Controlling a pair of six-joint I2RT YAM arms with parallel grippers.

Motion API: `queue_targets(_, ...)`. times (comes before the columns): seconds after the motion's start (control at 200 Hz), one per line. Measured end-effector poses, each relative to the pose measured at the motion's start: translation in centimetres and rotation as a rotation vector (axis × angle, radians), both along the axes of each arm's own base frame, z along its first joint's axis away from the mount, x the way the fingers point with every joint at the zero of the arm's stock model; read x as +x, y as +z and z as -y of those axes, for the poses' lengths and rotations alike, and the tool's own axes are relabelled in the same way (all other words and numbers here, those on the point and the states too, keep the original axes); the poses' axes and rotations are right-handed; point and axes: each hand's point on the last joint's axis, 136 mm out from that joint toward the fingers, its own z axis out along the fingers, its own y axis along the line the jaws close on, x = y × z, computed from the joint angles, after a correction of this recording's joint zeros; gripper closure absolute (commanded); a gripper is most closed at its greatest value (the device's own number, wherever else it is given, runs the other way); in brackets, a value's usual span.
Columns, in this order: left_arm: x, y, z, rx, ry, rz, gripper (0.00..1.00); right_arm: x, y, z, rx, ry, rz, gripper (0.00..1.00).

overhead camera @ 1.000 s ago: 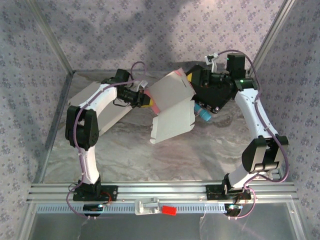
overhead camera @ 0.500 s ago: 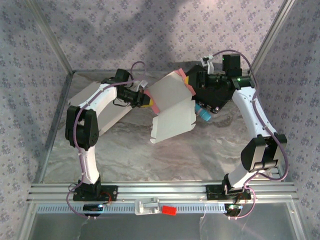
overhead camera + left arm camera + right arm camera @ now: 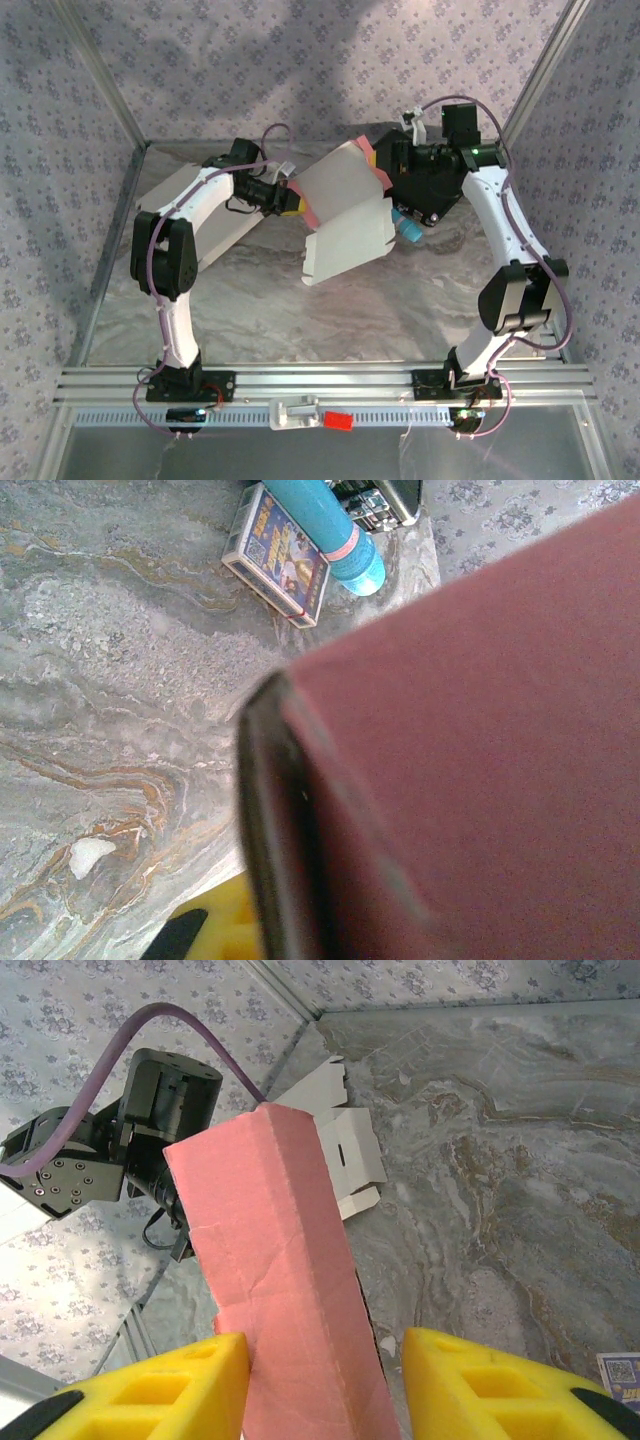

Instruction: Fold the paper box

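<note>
The paper box (image 3: 345,205), pink outside and white inside, hangs half-folded above the middle of the table. My left gripper (image 3: 291,199) is shut on its left edge. In the left wrist view the pink panel (image 3: 500,730) is blurred and very near, with one yellow fingertip (image 3: 225,925) at the bottom. My right gripper (image 3: 383,168) is open at the box's upper right corner. In the right wrist view it (image 3: 322,1355) straddles an upright pink flap (image 3: 275,1250). Its left finger (image 3: 180,1385) touches the flap and its right finger (image 3: 480,1380) stands apart from it.
A blue tube (image 3: 408,231) and a small printed card pack (image 3: 282,555) lie on the marbled table under the right arm. A flat white cardboard blank (image 3: 215,225) lies at the left behind the left arm. Metal frame posts and patterned walls close in both sides.
The right wrist has shifted slightly left and toward the back, and the box's pink corner has stayed about where it was. The left arm has not moved.
</note>
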Motion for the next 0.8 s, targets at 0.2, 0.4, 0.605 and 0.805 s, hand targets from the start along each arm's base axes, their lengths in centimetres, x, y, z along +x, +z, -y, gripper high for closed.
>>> queue_targets(0.2,0.0,0.0,0.0,0.0,0.0,0.0,1.0,-0.3,0.1,-0.6,-0.008,0.022,0.004,0.57)
queue_targets(0.4,0.0,0.0,0.0,0.003,0.001,0.0,1.0,-0.8,-0.4,-1.5,-0.036,0.043,0.0,0.58)
queue_targets(0.605,0.0,-0.1,-0.1,0.008,0.003,-0.003,1.0,-0.9,-0.8,-1.8,-0.093,0.039,0.022,0.59)
queue_targets(0.805,0.0,-0.2,-0.1,0.013,0.005,-0.004,1.0,-0.6,-1.4,-1.7,-0.186,0.005,0.052,0.6)
